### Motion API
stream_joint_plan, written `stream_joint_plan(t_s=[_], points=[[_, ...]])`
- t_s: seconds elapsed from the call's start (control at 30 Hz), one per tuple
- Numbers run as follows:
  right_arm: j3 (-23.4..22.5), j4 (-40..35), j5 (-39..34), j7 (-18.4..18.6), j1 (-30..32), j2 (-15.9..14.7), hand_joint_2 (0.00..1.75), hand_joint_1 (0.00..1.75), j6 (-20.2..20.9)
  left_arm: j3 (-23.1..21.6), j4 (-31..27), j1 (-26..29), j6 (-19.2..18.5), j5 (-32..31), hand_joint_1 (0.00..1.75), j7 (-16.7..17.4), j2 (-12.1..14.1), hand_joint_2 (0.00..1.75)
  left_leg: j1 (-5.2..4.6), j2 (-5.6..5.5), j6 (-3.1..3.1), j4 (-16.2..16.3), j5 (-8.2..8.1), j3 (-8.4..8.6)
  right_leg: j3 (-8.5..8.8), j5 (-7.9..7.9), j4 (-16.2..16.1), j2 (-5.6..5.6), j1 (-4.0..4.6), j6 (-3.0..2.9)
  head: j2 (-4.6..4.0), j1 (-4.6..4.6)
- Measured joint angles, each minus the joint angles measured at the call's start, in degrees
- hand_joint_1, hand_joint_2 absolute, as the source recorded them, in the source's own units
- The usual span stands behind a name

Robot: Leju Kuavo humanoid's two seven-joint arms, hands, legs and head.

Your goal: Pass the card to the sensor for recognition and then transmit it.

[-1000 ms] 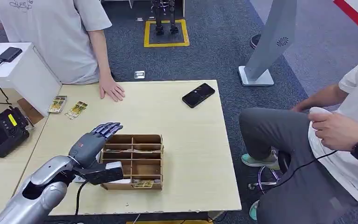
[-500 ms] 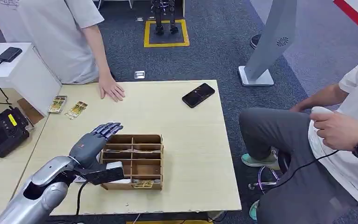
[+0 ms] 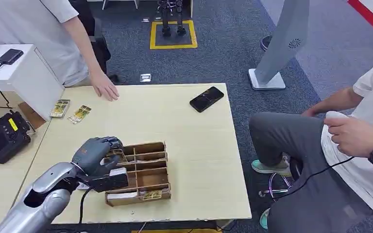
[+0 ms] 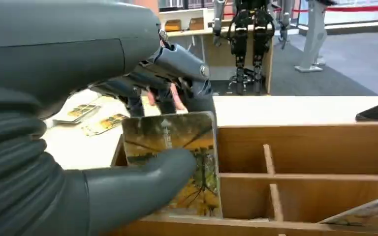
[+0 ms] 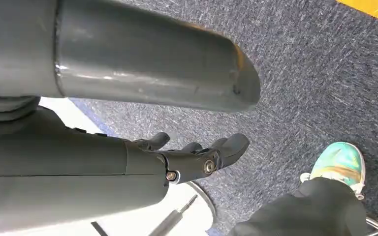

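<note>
My left hand (image 3: 95, 152) is curled into the rear left compartment of the wooden divider box (image 3: 137, 198). In the left wrist view the thumb (image 4: 142, 182) presses on the face of a yellow-green picture card (image 4: 177, 132), with the darker fingers behind it, so the hand (image 4: 69, 73) grips the card upright at the box's wall (image 4: 300, 147). The black sensor unit (image 3: 1, 138) sits on the side table to the left. My right hand (image 5: 197, 157) hangs over the carpet with loose fingers, holding nothing.
Two loose cards (image 3: 59, 108) (image 3: 79, 114) lie at the table's far left. A black phone (image 3: 206, 98) lies far right. A standing person's hand (image 3: 104, 91) rests at the far edge. A white box (image 3: 26, 73) stands left; a seated person (image 3: 320, 160) is right.
My left fingers, stretched flat over the box before, have curled down onto the card. The box has skewed and tilted. The standing person's hand has shifted slightly left.
</note>
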Motion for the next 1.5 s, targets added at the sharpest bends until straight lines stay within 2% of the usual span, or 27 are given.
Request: stream_joint_plan(t_s=[1.5], points=[[0.0, 0.0, 0.0, -0.3, 0.0, 0.0, 0.0, 0.0, 0.0, 0.0, -0.6, 0.1, 0.1, 0.9, 1.75, -1.6, 0.9, 1.75, 0.0, -0.03, 0.01, 0.0, 0.03, 0.05, 0.06, 0.0, 0.0, -0.03, 0.01, 0.0, 0.0, 0.0]])
